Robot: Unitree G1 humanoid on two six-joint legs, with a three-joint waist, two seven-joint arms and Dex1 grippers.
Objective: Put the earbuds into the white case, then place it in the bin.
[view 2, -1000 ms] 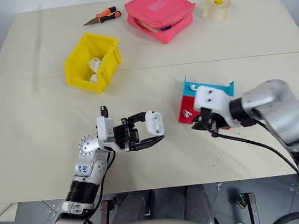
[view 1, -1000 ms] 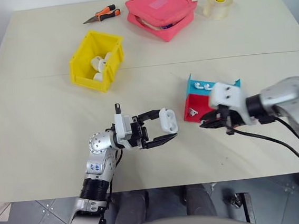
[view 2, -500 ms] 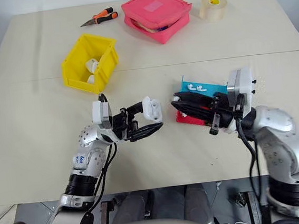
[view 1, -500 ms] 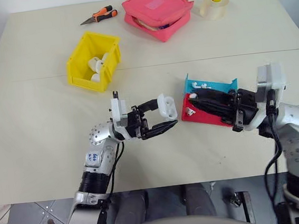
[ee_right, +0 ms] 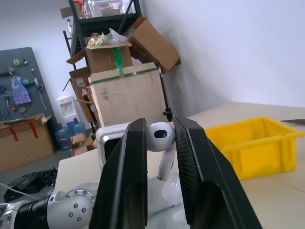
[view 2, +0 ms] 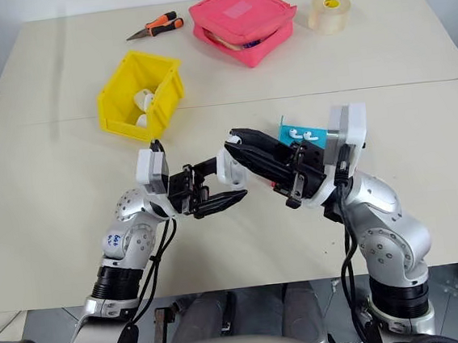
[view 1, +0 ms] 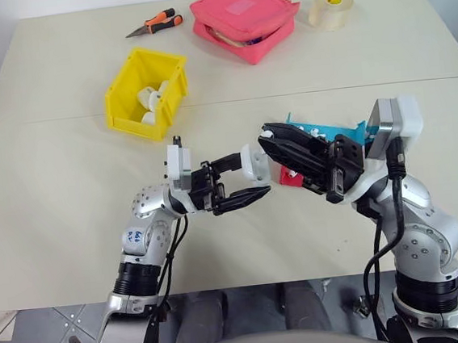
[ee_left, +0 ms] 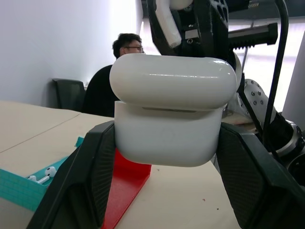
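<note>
left wrist view: glossy rounded white case (ee_left: pixel 169 109)

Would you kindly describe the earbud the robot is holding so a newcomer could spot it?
Start at the red-and-blue tray near the table's middle. Just left of it, the right gripper pinches one white earbud above the case in the left gripper; the other earbuds lie in the tray.

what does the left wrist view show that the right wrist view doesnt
Left wrist view alone: the white case close up, clamped in the left gripper, the red-and-blue tray with spare earbuds, and a seated person. Right wrist view alone: the yellow bin and stacked cardboard boxes. Both share the earbud pinched in the right gripper, held just above the case.
</note>
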